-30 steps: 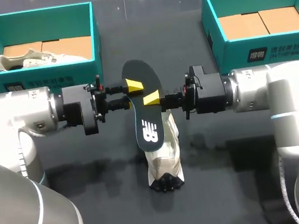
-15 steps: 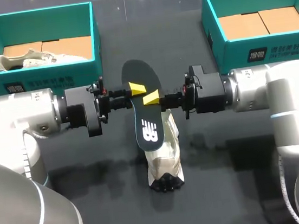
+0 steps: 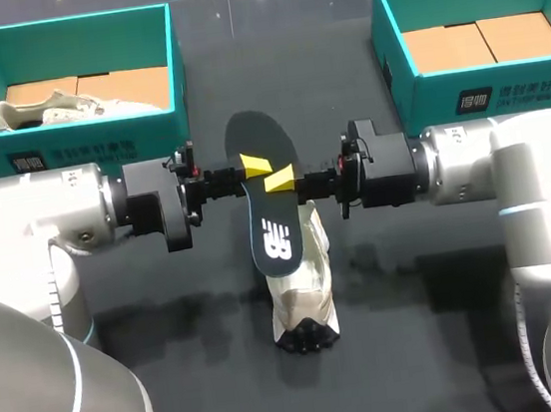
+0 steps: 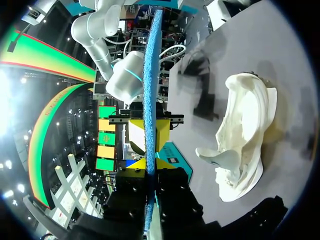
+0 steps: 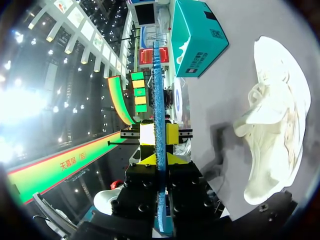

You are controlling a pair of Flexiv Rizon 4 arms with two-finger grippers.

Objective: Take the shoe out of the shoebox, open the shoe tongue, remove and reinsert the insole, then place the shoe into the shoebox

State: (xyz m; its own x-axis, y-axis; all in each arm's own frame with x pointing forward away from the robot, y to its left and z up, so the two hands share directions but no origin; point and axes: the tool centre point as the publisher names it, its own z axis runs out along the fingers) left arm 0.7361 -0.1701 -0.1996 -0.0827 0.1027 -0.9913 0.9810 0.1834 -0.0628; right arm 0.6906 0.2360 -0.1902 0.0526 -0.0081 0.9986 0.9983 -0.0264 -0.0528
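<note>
shoe (image 3: 300, 283) on bench (image 3: 421, 329) at 6 o'clock, insole (image 3: 271, 237) flat above it. left end effector (image 3: 253, 164) from 9 o'clock, right end effector (image 3: 278, 178) from 3 o'clock, both pinching insole edges. 11 o'clock shoebox (image 3: 86, 139) holds second shoe (image 3: 52, 108); 1 o'clock shoebox (image 3: 483, 90) opposite.

Exhibition hall — left arm (image 3: 45, 209), right arm (image 3: 471, 162) (grey) flanking a table (image 3: 206, 375).

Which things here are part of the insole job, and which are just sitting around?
In the job:
- insole, clamped by the left gripper and the right gripper
- cream shoe on the table
- empty right shoebox, probably its box

Lying about:
- left shoebox
- second shoe inside it
</note>
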